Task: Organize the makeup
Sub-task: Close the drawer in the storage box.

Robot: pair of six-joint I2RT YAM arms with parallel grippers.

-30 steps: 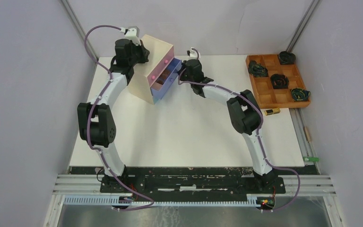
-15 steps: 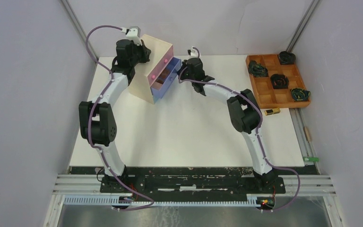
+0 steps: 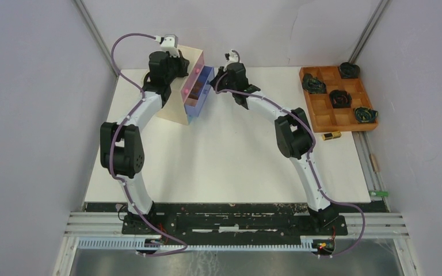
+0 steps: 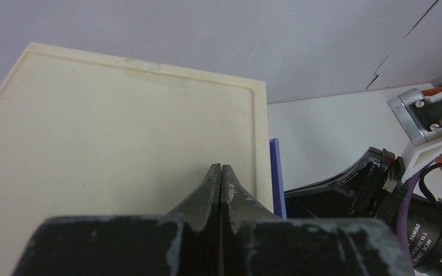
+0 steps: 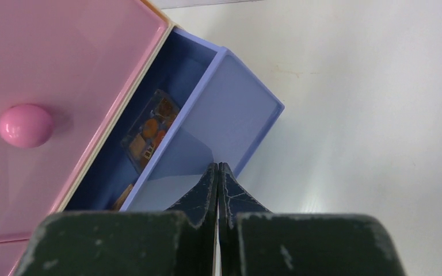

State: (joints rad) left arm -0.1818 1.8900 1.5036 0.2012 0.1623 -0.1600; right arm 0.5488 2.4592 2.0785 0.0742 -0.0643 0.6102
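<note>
L gripper (image 4: 220, 168): fingers pressed together, holding nothing, tips just over the cream top of the chest (image 4: 121, 132), at the far-left part of the table (image 3: 236, 155). Looks like it braces the chest, but contact can't be confirmed.

Next right: pink drawer (image 5: 63, 69) w/ round knob (image 5: 26, 125) is pushed in. Below it the blue drawer (image 5: 230, 109) stands part open. Inside, a brown palette (image 5: 149, 135) lies flat, w/ a 2nd brownish item beside it, mostly hidden.

R gripper (image 5: 218, 167): also fully closed, empty, tips at the blue drawer's front wall, prob. pushing on it to turn the chest.

Mid table: no makeup showing.

Further right: small gold tube (image 3: 331, 135) lies on the table, just beside the wooden grid tray (image 3: 328, 118) that has the dark coils (image 3: 340, 98). A green bit (image 3: 380, 194) sits at the table's right edge, too small to ID, maybe the green tube.

Progress, my read: nearly done. Most items seem stowed in the chest, though not visible. Left to do: shut blue drawer, collect the gold and green strays.
</note>
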